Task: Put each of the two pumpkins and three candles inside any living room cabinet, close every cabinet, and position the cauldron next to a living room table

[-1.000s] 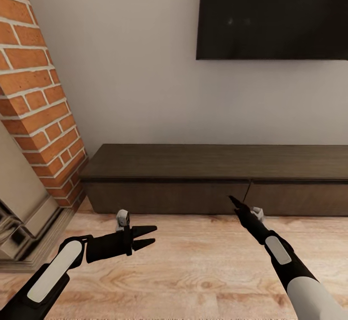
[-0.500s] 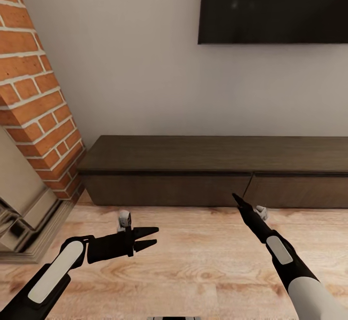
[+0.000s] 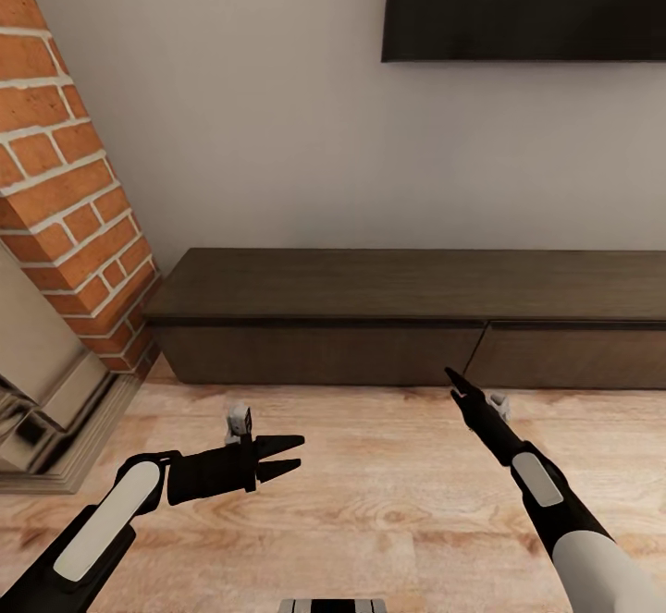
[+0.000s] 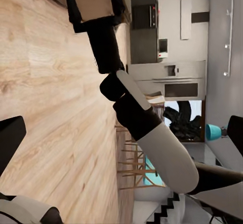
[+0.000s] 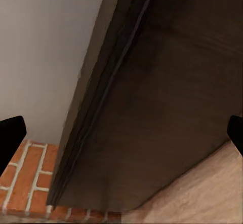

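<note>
1. Your left gripper (image 3: 289, 459) hovers over the wooden floor (image 3: 388, 493) with its two black fingers spread wide apart and nothing between them; it touches nothing.
2. Your right gripper (image 3: 453, 378) points toward the cabinet (image 3: 407, 326), its tip just short of the drawer fronts. In the head view its fingers overlap into one dark point, so that view cannot settle the opening. In the left wrist view the right gripper (image 4: 95, 3) shows two fingers spread well apart, empty. In the right wrist view the fingertips (image 5: 11, 135) sit at opposite edges of the picture, with the cabinet's dark front (image 5: 167, 97) between them, untouched.
3. The cabinet stands against the grey wall (image 3: 277, 132), below the dark screen (image 3: 527, 3) and just beside the brick fireplace (image 3: 65, 178). Both visible drawer fronts lie flush and closed.
4. Compared with a second ago, the whole head view has shifted: the cabinet and screen sit higher in the picture and more floor shows, which is camera movement. Both arms hold almost the same pose, and the left fingers keep the same wide gap.
</note>
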You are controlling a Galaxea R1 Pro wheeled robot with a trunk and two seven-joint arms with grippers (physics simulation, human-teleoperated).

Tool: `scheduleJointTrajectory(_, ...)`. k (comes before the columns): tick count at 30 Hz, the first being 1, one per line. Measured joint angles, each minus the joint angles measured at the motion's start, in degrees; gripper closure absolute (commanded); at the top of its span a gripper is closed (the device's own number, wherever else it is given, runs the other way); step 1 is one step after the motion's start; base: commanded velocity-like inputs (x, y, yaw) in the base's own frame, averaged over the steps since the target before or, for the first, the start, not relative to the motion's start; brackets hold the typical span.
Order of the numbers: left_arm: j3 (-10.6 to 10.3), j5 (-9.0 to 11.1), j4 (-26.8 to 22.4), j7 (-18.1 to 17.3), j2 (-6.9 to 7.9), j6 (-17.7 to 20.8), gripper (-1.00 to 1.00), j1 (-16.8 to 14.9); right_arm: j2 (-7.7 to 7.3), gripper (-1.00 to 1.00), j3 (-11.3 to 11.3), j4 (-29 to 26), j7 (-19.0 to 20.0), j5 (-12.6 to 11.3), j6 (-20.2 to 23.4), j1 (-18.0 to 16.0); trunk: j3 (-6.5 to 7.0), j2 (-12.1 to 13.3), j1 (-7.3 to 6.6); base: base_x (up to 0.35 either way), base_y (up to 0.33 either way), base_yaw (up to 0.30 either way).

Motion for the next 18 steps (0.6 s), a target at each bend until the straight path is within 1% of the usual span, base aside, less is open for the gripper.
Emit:
scheduleJointTrajectory(1, 0.0, 0.0, -0.1, 0.0, 0.02, 0.0, -1.00, 0.0, -0.01, -1.00, -0.5, 0.3, 5.2, 0.0, 0.0, 0.1, 0.00, 0.0, 0.00, 0.000, 0.000, 0.000)
scheduleJointTrajectory(2, 0.0, 0.1, -0.2, 0.0, 0.04, 0.0, -1.00, 0.0, -0.02, -1.00, -0.8, 0.4, 8.5, 0.0, 0.0, 0.3, 0.00, 0.0, 0.00, 0.000, 0.000, 0.000)
scheduleJointTrajectory(3, 0.0, 0.1, -0.3, 0.0, 0.06, 0.0, -1.00, 0.0, -0.02, -1.00, -1.1, 0.4, 11.0, 0.0, 0.0, 0.7, 0.00, 0.0, 0.00, 0.000, 0.000, 0.000)
scheduleJointTrajectory(5, 0.0, 0.1, -0.4, 0.0, 0.08, 0.0, -1.00, 0.0, -0.01, -1.00, -1.4, 0.5, 13.8, -0.1, 0.0, 1.1, 0.00, 0.0, 0.00, 0.000, 0.000, 0.000)
scheduleJointTrajectory(8, 0.0, 0.1, -0.4, 0.0, 0.08, 0.0, -1.00, 0.0, 0.04, -1.00, -1.9, 0.6, 15.2, -0.1, 0.0, 1.3, 0.00, 0.0, 0.00, 0.004, 0.000, 0.000)
scheduleJointTrajectory(9, 0.0, 0.1, -0.4, 0.0, 0.09, 0.0, -1.00, 0.0, 0.05, -1.00, -2.5, 0.6, 15.4, -0.2, 0.0, 1.4, 0.00, 0.0, 0.00, 0.085, 0.000, 0.000)
scheduleJointTrajectory(13, 0.0, 0.1, -0.4, 0.0, 0.02, 0.0, -1.00, 0.0, 0.06, -1.00, -6.6, 0.7, 15.6, -0.2, 0.4, 1.4, 0.00, 0.0, -0.03, 0.242, 0.000, 0.000)
scheduleJointTrajectory(15, 0.0, 0.1, -0.4, 0.0, 0.01, 0.0, -1.00, 0.0, 0.06, -1.00, -7.6, 0.8, 15.3, -0.1, 0.3, 1.4, 0.00, 0.0, -0.03, 0.310, 0.000, 0.000)
scheduleJointTrajectory(18, 0.0, 0.1, -0.4, 0.0, 0.00, 0.0, -1.00, 0.0, 0.06, -1.00, -8.2, 0.8, 14.2, -0.2, 0.2, 1.4, 0.00, 0.0, -0.02, 0.192, 0.000, 0.000)
